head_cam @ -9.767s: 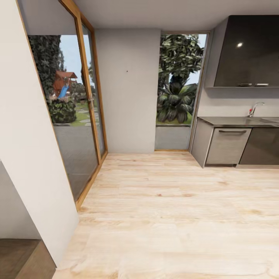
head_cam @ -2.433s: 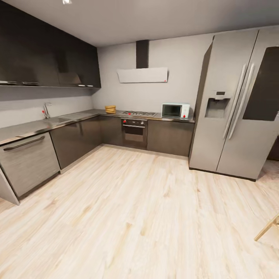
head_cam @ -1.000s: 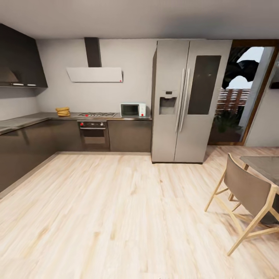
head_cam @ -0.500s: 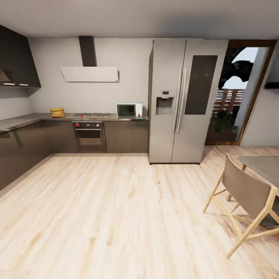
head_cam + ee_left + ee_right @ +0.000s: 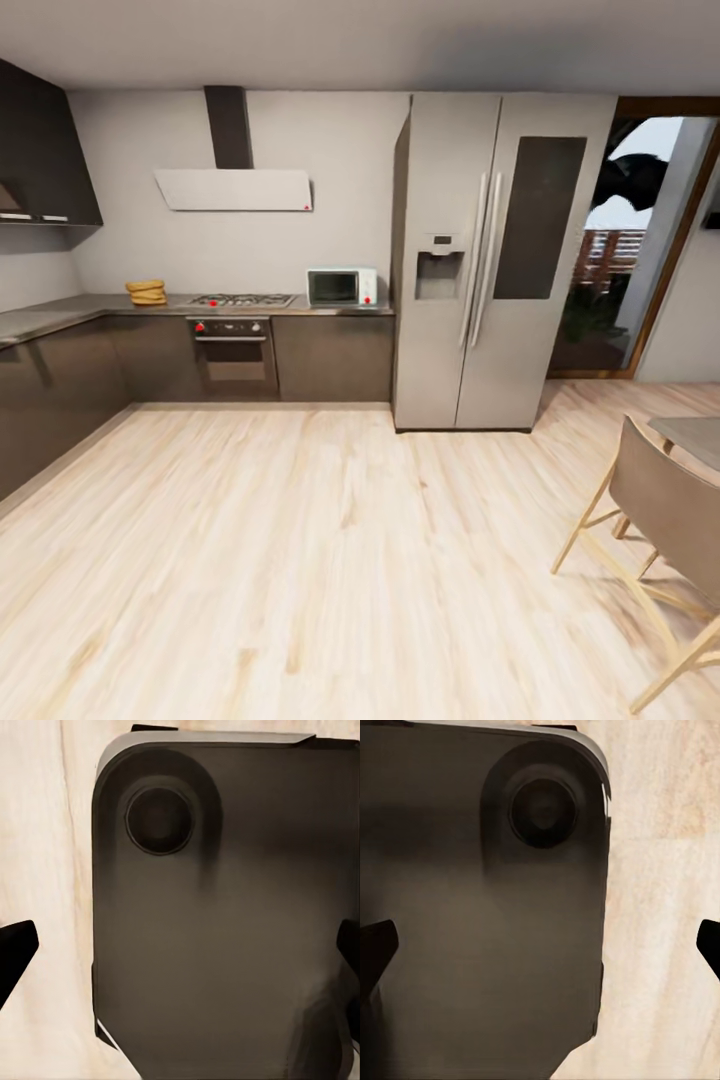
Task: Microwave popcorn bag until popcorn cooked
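Note:
The pale microwave (image 5: 342,287) stands at the far end of the countertop (image 5: 60,313), just left of the fridge. A tan-brown popcorn bag (image 5: 147,292) sits on the same countertop near the back corner, left of the hob. Both are far across the floor from me. In the left wrist view my left gripper (image 5: 180,952) is open, its dark fingertips (image 5: 15,956) spread wide over my own dark base. My right gripper (image 5: 542,945) is likewise open above the base and the wooden floor, with nothing between its fingers.
A tall steel fridge (image 5: 490,260) stands right of the microwave. The gas hob (image 5: 240,299) and dark oven (image 5: 232,352) lie between bag and microwave. A wooden chair (image 5: 668,512) and table corner (image 5: 692,432) are at the near right. Light wood floor (image 5: 330,540) stretches ahead.
The head view has shifted: the fridge and cabinets look slightly larger and the chair sits further right and lower. The things themselves have not moved.

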Robot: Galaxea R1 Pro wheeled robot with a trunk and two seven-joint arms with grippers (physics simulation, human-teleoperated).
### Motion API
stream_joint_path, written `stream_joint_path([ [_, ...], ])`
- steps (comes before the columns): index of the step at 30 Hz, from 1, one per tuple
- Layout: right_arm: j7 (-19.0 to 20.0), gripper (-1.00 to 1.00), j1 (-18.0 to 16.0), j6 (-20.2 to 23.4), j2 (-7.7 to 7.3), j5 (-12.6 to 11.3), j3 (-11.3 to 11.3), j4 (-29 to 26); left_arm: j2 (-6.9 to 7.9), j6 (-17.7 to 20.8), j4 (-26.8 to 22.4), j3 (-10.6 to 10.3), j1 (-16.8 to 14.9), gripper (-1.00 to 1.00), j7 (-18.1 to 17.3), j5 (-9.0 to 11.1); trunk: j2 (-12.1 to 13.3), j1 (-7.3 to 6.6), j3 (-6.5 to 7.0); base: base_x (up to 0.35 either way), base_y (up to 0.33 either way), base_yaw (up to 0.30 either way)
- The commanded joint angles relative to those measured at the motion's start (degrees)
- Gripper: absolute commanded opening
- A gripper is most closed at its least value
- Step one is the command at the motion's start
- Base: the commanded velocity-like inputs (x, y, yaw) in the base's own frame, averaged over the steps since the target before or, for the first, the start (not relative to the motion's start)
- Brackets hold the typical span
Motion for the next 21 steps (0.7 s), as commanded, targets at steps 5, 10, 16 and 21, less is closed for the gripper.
stream_joint_path([
  [5,-0.1,1.0,0.0,-0.1,0.04,0.0,0.0,0.0,-0.01,0.2,0.0,0.0,0.0,1.0,-0.1,0.5,0.0,0.03,-0.04,0.299,0.217,0.0],
  [10,-0.1,1.0,0.0,-0.1,0.04,-0.1,-0.1,0.0,-0.01,0.2,0.0,0.0,0.0,1.0,-0.1,0.5,0.0,0.03,-0.04,0.299,0.217,0.0],
  [16,-0.1,1.0,0.0,-0.1,-0.02,-0.1,-0.1,0.0,-0.01,0.2,0.0,0.0,0.0,1.0,-0.1,0.6,0.0,0.03,-0.04,0.302,0.183,0.0],
  [21,-0.1,1.0,0.0,-0.1,-0.05,-0.2,-0.1,0.0,-0.01,0.2,0.0,0.0,0.0,1.0,-0.1,0.6,0.0,0.03,-0.04,0.309,0.148,0.0],
])
